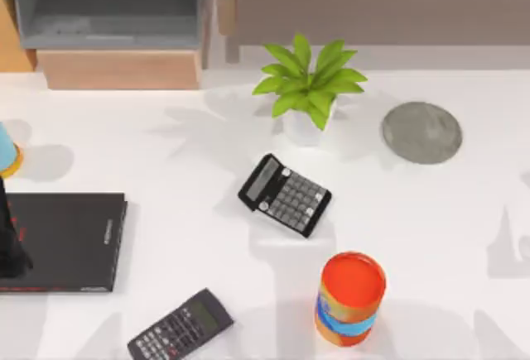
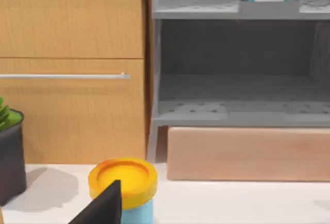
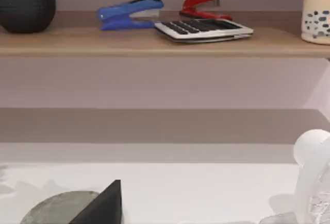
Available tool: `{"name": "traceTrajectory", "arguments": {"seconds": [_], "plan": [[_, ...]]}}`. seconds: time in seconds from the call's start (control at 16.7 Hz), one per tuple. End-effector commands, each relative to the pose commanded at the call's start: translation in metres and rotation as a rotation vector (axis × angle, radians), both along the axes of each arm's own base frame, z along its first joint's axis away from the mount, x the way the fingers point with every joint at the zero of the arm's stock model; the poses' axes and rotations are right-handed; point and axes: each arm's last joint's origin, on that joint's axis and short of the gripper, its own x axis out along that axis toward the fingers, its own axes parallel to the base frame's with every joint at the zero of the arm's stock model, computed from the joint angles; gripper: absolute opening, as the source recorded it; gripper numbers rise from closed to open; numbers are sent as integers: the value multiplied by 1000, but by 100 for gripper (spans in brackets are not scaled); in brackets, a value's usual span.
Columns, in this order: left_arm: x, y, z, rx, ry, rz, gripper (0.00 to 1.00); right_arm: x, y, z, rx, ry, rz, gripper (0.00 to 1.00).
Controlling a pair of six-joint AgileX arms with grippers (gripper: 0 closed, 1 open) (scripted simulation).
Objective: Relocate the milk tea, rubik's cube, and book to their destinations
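Left arm — cut off at the table's left edge over the black book; jaw state can't be told. Grey coaster bare.

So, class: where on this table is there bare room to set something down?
Free: the stretch right of the calculator, between the grey coaster and the orange can. Also between the black book and the plant. Crowded: the front left, around the second calculator.

Matte black left arm; black wedge-shaped fingers in both wrist views.
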Motion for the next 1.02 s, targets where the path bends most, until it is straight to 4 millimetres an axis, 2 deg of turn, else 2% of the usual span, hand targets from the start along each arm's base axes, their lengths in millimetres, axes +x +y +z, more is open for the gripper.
{"name": "traceTrajectory", "arguments": {"seconds": [0.12,0.24,0.42,0.6,0.72,0.84,1.02], "plan": [[0,0,0,0,0,0,100,0,0,0,0,0,0,100],[0,0,0,0,0,0,100,0,-1,9,0,-17,2,100],[0,0,0,0,0,0,100,5,-3,41,-5,-66,2,100],[0,0,0,0,0,0,100,23,-10,83,-15,-100,-3,100],[0,0,0,0,0,0,100,48,-17,107,-20,-94,-8,100],[0,0,0,0,0,0,100,84,-30,123,-22,-68,-12,100],[0,0,0,0,0,0,100,149,-58,125,-15,-15,-15,100]]}}
